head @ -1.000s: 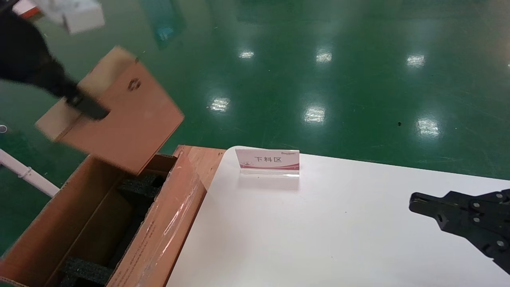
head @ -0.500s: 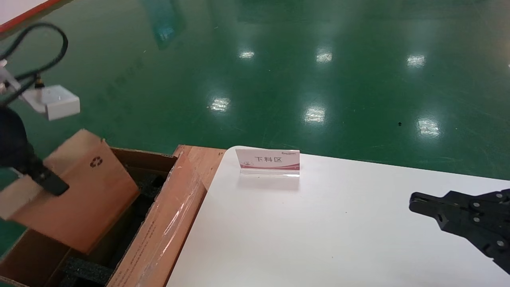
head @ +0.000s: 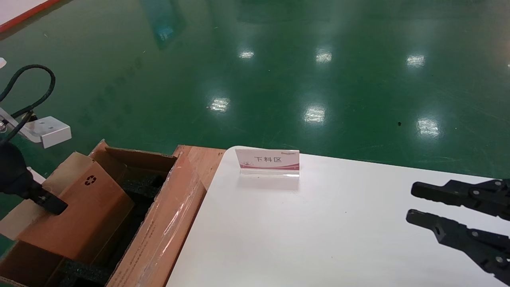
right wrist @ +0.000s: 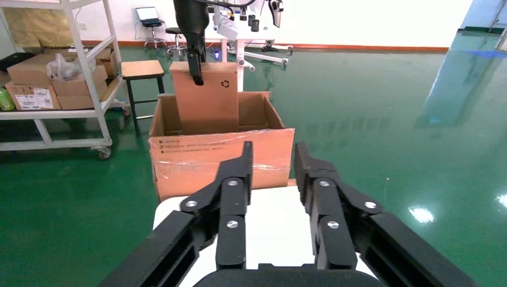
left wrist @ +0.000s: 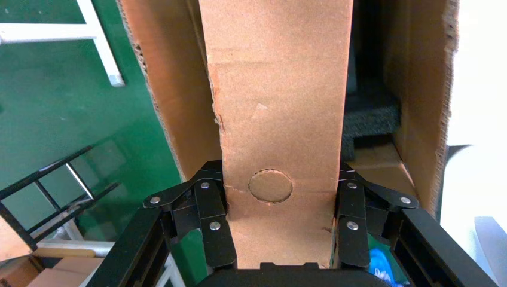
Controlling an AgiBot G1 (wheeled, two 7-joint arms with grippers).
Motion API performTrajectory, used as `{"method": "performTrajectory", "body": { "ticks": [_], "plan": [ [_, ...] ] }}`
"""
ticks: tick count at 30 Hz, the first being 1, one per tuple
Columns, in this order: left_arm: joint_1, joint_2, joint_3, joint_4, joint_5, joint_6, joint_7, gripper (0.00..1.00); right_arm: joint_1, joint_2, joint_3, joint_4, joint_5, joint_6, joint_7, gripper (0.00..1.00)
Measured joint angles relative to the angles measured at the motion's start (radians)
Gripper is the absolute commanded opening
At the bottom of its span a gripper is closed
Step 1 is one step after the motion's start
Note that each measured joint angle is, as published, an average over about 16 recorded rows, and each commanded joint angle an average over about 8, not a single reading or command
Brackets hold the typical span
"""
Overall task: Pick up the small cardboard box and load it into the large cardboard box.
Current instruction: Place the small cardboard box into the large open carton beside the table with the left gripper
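Observation:
The small cardboard box, reddish-brown with a recycling symbol, leans tilted with its lower end inside the large cardboard box. My left gripper is shut on its upper end. In the left wrist view the fingers clamp both faces of the small cardboard box, beside a punched circle, with the large cardboard box around it. My right gripper hovers open and empty over the white table at the right. Past the right gripper, the right wrist view shows the small cardboard box standing in the large cardboard box.
A small pink-and-white sign stands near the far edge of the white table. Black foam blocks line the carton's inside. A shelf rack with boxes and a stool stand beyond the carton on the green floor.
The left gripper has carried the small box down from above the carton until its lower end sits inside. The right gripper's fingers have spread from shut to open.

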Motion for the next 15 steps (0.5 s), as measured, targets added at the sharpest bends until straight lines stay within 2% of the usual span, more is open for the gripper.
{"method": "performTrajectory", "body": {
  "ticks": [15],
  "plan": [
    [0.064, -0.101, -0.004, 0.000, 0.088, -0.067, -0.014, 0.00, 0.000, 0.000, -0.001, 0.000, 0.001, 0.000, 0.000, 1.00]
  ]
}}
